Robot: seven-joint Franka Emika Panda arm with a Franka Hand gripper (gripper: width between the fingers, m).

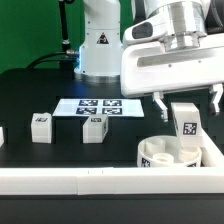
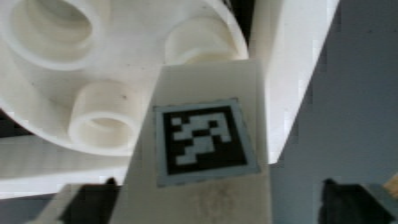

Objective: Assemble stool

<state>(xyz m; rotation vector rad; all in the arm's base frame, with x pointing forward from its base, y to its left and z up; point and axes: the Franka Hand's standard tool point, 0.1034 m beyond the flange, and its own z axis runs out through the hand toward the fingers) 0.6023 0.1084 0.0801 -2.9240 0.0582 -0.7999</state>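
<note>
Exterior view first: the white plastic round disc seat [image 1: 168,155] with holes is seen on the black table [image 1: 30,90], toward the exterior view's right and just behind the long white border bar [image 1: 90,182]. A short white blocky leg [image 1: 185,125] is stood upright on the seat, with its lower end touching the seat's top side. Whether it is set into a hole cannot be told. Above this leg the two-finger gripper [image 1: 187,104] of the white robot arm [image 1: 165,45] is held, pointing down. Its fingers [image 1: 160,103] are half open, one at each side of the leg's upper end. In this view a gap is seen at both sides, so nothing is clasped.

Two more legs are laid on the table, well apart from the seat: the left spare leg [image 1: 40,125] and the middle spare leg [image 1: 93,128], each with a square tag. Behind them the thin flat marker board [image 1: 88,105] is placed, near the base of the arm.

From the wrist view the upright leg [image 2: 205,90] is seen along its length, with its black-and-white tag [image 2: 201,138] turned to the camera. The seat [image 2: 71,60] with its round holes is seen behind it. One finger [image 2: 356,200] is clearly apart from the leg. The other finger is just beside it, and contact there cannot be decided.
</note>
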